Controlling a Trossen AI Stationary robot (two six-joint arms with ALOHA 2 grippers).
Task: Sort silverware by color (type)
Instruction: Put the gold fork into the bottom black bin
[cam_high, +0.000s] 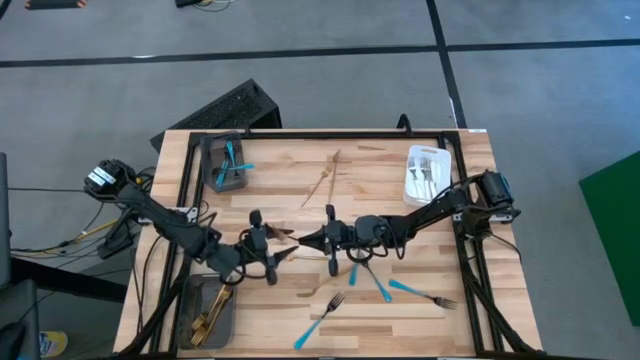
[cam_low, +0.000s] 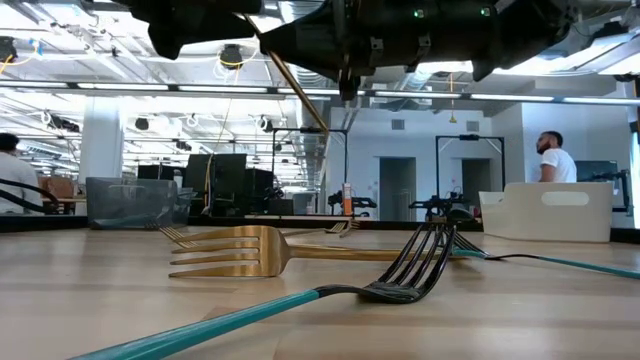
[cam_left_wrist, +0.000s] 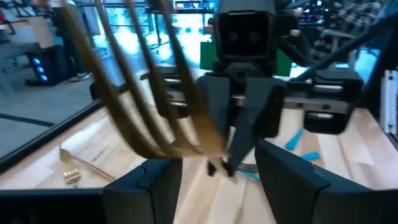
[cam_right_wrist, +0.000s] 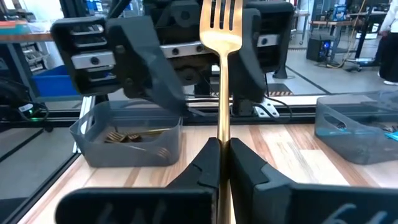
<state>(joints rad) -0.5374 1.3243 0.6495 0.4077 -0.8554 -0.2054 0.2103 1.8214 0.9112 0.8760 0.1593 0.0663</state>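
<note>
Slim gold fork (cam_right_wrist: 219, 37), smooth metal tines

My closed right fingers (cam_right_wrist: 219, 163) grip the slim gold metal fork's (cam_right_wrist: 220, 37) handle; its tines blur past my left wrist camera.

A gold fork (cam_right_wrist: 219, 37), turquoise-handled forks (cam_high: 322, 319) and dark grey trays (cam_high: 222, 163) — all on pale, striped wood (cam_high: 290, 195).

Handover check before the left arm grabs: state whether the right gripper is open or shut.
Shut. The right gripper has its fingers pressed together on the gold fork, which stands up between them, tines toward the open left gripper.
</note>
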